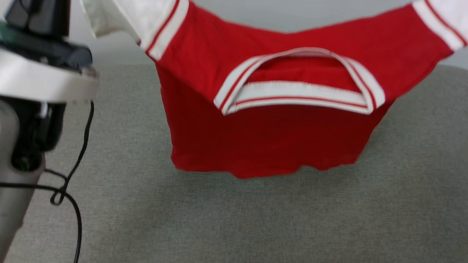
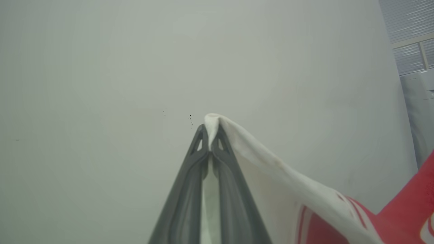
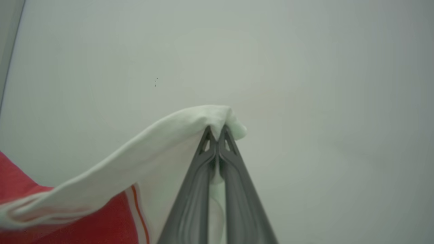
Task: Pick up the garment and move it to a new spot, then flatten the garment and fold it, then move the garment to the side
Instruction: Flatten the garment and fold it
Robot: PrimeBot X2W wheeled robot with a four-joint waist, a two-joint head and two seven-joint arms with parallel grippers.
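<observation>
The red jersey [image 1: 263, 138] hangs in the air over the grey table [image 1: 256, 219]. It is held up by its two white sleeves, one at each top corner of the head view. The red middle sags down between them. The bottom edge of the jersey is down low by the table, but I cannot tell if it touches.

The neck hole [image 1: 299, 91] faces the head camera. It has white trim with thin red stripes. The side that shows is plain red.

The left claw [image 2: 211, 130] is pressed together and pinches the tip of the left sleeve [image 2: 271, 162]. A small bit of white cloth pokes up past its fingertips. The right claw [image 3: 217, 130] is pressed together too, and it pinches the tip of the right sleeve [image 3: 152, 135]. A little white lump sticks out over its tips. Behind both claws is a plain pale wall [image 2: 101, 84].

At the left edge of the head view is part of the left arm [image 1: 22, 109], pale and dark. A thin black cable [image 1: 78, 160] loops down beside it over the table.
</observation>
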